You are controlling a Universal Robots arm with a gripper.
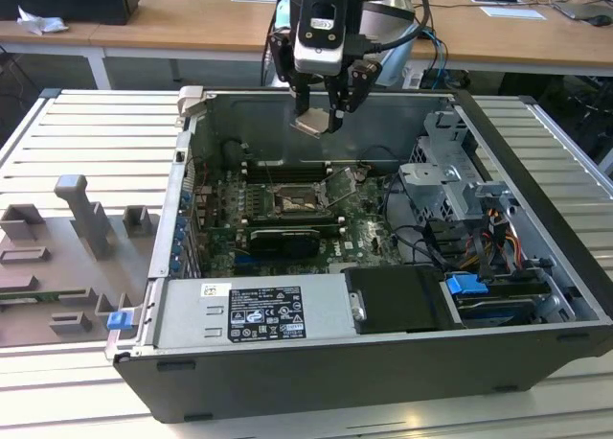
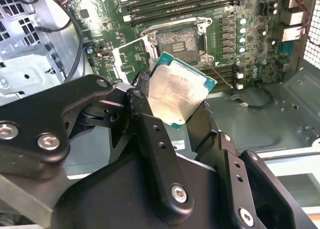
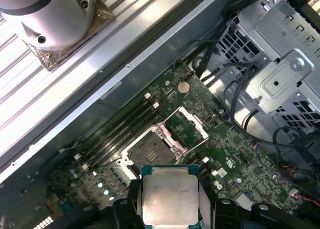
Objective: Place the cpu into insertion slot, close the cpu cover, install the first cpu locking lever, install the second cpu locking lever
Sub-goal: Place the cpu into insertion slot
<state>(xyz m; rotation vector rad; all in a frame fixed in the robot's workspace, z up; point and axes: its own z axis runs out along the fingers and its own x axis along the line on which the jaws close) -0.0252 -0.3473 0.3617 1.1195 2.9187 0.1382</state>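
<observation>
Our gripper (image 1: 320, 113) is closed on the cpu (image 1: 311, 124), holding it in the air over the open computer case (image 1: 287, 386), well above the insertion slot (image 1: 292, 201). The cpu cover (image 1: 342, 185) stands swung open beside the slot. In the second wrist view the cpu (image 2: 177, 91) sits tilted in the grasp. We judge it could land askew and bend the socket pins, or slip free.

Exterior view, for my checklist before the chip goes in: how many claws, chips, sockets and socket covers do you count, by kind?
claw: 1
chip, gripped in the claw: 1
socket, empty: 1
socket cover, swung open: 1
Total: 4
</observation>
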